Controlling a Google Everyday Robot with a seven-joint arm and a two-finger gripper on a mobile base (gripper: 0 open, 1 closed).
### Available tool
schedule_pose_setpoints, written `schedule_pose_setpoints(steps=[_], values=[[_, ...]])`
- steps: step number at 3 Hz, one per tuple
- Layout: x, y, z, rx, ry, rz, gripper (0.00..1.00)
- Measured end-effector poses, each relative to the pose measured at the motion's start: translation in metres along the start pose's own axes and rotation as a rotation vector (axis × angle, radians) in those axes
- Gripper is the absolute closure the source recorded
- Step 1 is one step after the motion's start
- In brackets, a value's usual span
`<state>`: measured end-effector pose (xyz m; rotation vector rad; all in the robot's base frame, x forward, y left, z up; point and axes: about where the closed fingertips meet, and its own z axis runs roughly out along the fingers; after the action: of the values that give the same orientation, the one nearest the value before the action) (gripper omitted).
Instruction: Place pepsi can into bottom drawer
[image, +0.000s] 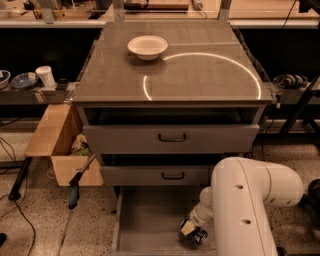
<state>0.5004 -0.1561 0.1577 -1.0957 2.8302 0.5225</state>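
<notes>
The bottom drawer (145, 225) is pulled open below the two upper drawers; its flat grey floor shows. My gripper (192, 232) is low inside it, at the right side, at the end of my white arm (250, 200). A small dark blue can, the pepsi can (199, 236), lies at the gripper's tip, on or just above the drawer floor. The arm hides the drawer's right part.
A white bowl (147, 47) stands on the cabinet top (200, 75). The two upper drawers (172, 137) with black handles are slightly open. An open cardboard box (57, 145) and a blue-handled tool (75, 192) are at the left. A shelf with a cup and bowls is at the left.
</notes>
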Motion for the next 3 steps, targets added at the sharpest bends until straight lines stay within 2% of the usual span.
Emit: schedule_pose_setpoints(steps=[3], values=[[0.0,0.0001,0.0001,0.0,0.0,0.0,0.11]])
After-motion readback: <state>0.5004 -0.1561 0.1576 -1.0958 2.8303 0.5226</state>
